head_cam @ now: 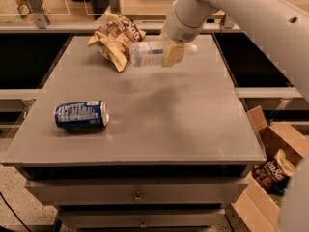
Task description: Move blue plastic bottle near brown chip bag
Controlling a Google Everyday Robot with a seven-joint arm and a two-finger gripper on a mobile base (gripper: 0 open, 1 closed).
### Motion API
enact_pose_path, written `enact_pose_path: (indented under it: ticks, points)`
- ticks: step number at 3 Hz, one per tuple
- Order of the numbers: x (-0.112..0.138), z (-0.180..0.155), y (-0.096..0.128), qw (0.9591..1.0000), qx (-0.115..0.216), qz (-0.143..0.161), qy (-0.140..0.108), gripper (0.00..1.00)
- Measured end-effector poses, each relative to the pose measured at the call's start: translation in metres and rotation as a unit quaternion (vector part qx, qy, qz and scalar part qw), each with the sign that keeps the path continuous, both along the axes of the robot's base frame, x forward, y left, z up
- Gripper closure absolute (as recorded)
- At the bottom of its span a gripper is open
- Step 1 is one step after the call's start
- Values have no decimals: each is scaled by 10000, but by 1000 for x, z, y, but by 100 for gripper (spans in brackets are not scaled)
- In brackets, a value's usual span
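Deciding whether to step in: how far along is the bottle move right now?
Done: the tool grips the blue plastic bottle, held sideways and apparently clear of the table. In hand: the bottle hangs over the back of the table, its base end close beside the brown chip bag. Left: lower it, set it down by the bag, and release.

The cream-tan end effector [173,55], on a white arm [241,8] over the flat grey surface [183,124], clasps a clear plastic bottle [147,53] with a pale blue-and-white label. Just left of it lies a crinkled brown-and-tan foil chip bag [115,36] with white lettering. Further left, well apart, a dark blue metal can [79,115] bears white print.
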State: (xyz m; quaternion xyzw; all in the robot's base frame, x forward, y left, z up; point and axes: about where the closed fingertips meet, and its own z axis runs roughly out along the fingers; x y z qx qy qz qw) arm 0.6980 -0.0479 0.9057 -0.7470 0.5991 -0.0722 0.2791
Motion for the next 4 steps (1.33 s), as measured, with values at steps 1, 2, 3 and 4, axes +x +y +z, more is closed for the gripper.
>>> enact_pose_path:
  ticks: [1, 2, 3, 4]
  points:
    - [32, -14, 19, 9996, -93, 185, -181, 84]
    - [52, -37, 39, 9985, -244, 334, -354, 61]
    - [55, -54, 60, 9963, -385, 513, -567, 36]
    - [49, -66, 73, 9941, -536, 683, -647, 14]
